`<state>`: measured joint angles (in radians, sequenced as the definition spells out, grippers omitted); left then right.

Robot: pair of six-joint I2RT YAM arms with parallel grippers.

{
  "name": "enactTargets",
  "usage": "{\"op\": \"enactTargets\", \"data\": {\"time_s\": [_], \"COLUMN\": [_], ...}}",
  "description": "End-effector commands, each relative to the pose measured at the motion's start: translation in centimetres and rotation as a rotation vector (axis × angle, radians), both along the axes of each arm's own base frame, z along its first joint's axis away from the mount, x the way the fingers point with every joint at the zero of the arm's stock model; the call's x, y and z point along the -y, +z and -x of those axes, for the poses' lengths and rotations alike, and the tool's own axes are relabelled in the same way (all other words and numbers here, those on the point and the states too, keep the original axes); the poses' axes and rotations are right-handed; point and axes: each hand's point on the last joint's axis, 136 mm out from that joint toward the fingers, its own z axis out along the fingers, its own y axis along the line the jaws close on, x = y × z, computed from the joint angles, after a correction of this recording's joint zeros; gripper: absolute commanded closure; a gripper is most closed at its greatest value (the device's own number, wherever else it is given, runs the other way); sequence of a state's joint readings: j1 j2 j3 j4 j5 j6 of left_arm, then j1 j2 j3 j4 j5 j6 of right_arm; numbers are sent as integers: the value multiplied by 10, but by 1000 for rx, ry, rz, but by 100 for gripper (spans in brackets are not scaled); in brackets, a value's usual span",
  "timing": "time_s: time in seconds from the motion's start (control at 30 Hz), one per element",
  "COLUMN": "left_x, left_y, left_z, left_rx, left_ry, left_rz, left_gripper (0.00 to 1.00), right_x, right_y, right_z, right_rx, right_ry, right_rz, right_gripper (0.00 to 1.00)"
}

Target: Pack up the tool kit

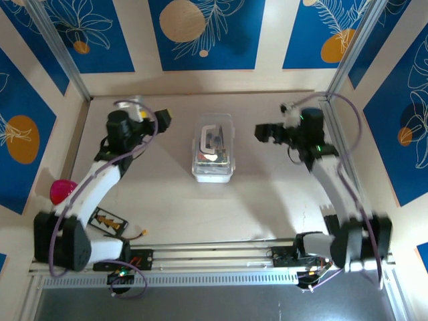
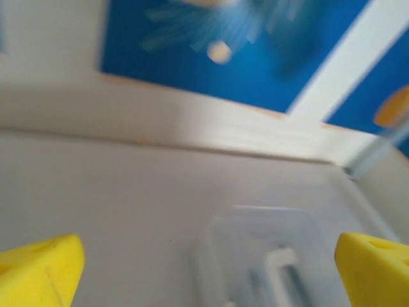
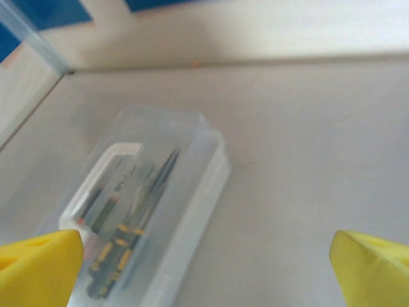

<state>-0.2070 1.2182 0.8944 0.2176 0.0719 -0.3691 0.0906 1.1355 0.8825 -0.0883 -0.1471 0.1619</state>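
The tool kit, a clear plastic case with its lid down, lies in the middle of the table's far half. Through its lid in the right wrist view, the tool kit shows yellow-and-black pliers and dark slender tools. Blurred, the tool kit sits low in the left wrist view. My left gripper hovers left of the case, open and empty, its yellow fingertips wide apart. To the case's right, my right gripper is also open, with nothing between its fingertips.
A pink ball rests at the table's left edge beside the left arm. A flat black card with orange marks lies near the left arm's base, a small orange piece next to it. Walls close off three sides.
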Motion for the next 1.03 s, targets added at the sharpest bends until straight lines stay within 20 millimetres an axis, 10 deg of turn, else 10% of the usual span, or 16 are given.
{"op": "enactTargets", "data": {"time_s": [0.0,0.1,0.23,0.47,1.0], "left_x": [-76,-115,-119,-99,-102], "left_y": [-59,-90,-133,-199,-199], "left_z": [23,45,48,20,15], "left_rx": [-34,25,43,-81,-69], "left_ry": [324,489,465,317,315], "left_rz": [-309,-371,-440,-489,-470], "left_gripper": [0,1,1,1,0], "right_x": [35,60,75,70,68], "right_y": [-17,-58,-111,-157,-158], "right_z": [17,39,36,-26,-28], "right_rx": [297,347,233,121,115], "right_ry": [-134,-253,-302,-257,-306], "right_rz": [129,135,109,104,190], "right_gripper": [1,1,1,1,1]}}
